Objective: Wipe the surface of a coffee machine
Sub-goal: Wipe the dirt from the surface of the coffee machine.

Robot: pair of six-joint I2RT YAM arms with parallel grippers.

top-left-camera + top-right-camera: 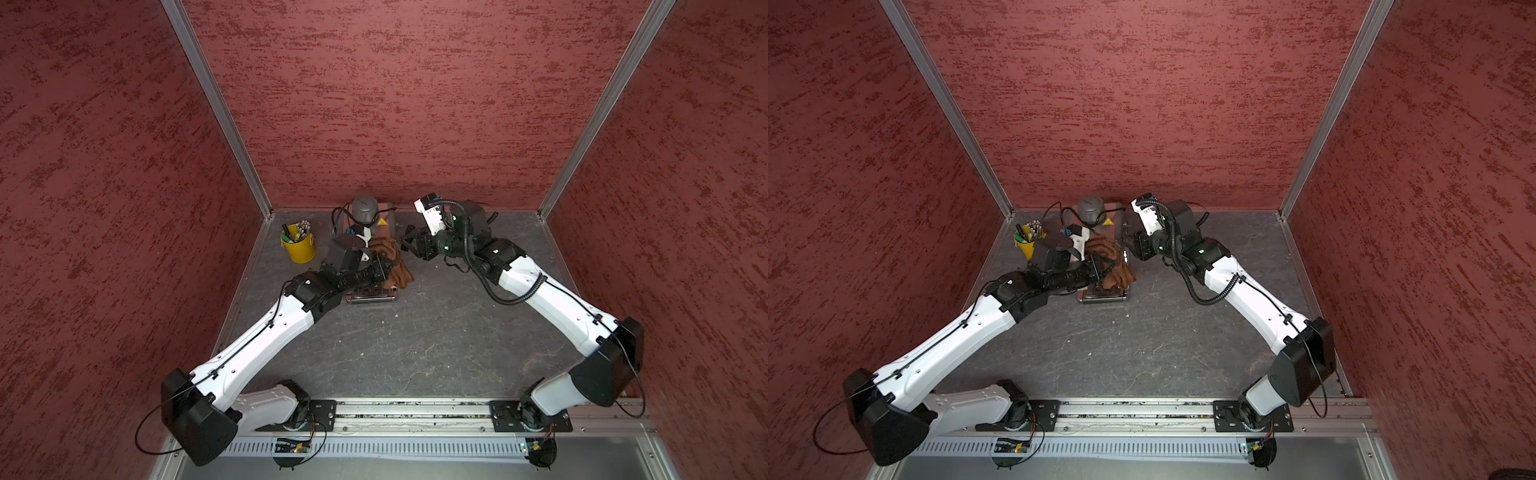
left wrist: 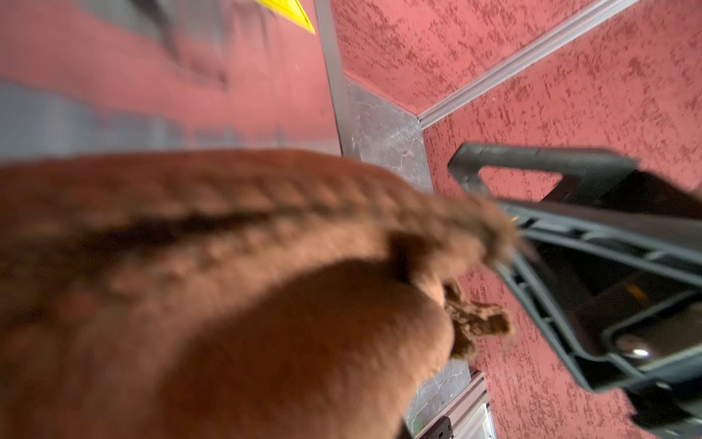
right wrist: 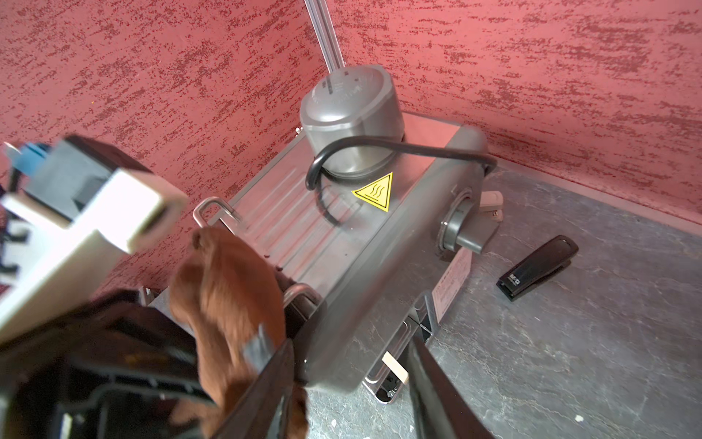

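Grey stone-look table (image 1: 415, 345), red textured walls on three sides. The coffee machine (image 3: 380, 266) sits at the back of the table against the rear wall, between the yellow bucket (image 1: 299, 248) of pens and the right arm. It is a boxy grey body with a ribbed top, a steel rail (image 3: 212, 207) at the top edge and a grey dial knob (image 3: 456, 230) on the side. Its steel drip tray (image 1: 370, 296) pokes out at the front under the left arm.

The left gripper (image 1: 384, 269) is clenched on a brown fuzzy cloth (image 1: 395, 266), which lies bunched over the machine's front top edge. The right gripper (image 3: 349, 365) is at the machine's right side. Its fingers are apart with nothing between them, and I can't tell whether they press on the machine.

The grey domed cap (image 3: 351, 121) stands at the rear of the top, its faint markings unreadable. A black cord (image 3: 399, 147) loops round the cap base and runs across the top.

A black stapler-like thing (image 3: 537, 268) lies flat on the table near the machine's side, not touching it. Its white lettering looks like "M&G".

The yellow triangle sticker (image 3: 374, 192) on top, just in front of the cap, shows wavy heat lines and no words. A pale label (image 3: 452, 281) low on the side has print too small to read.
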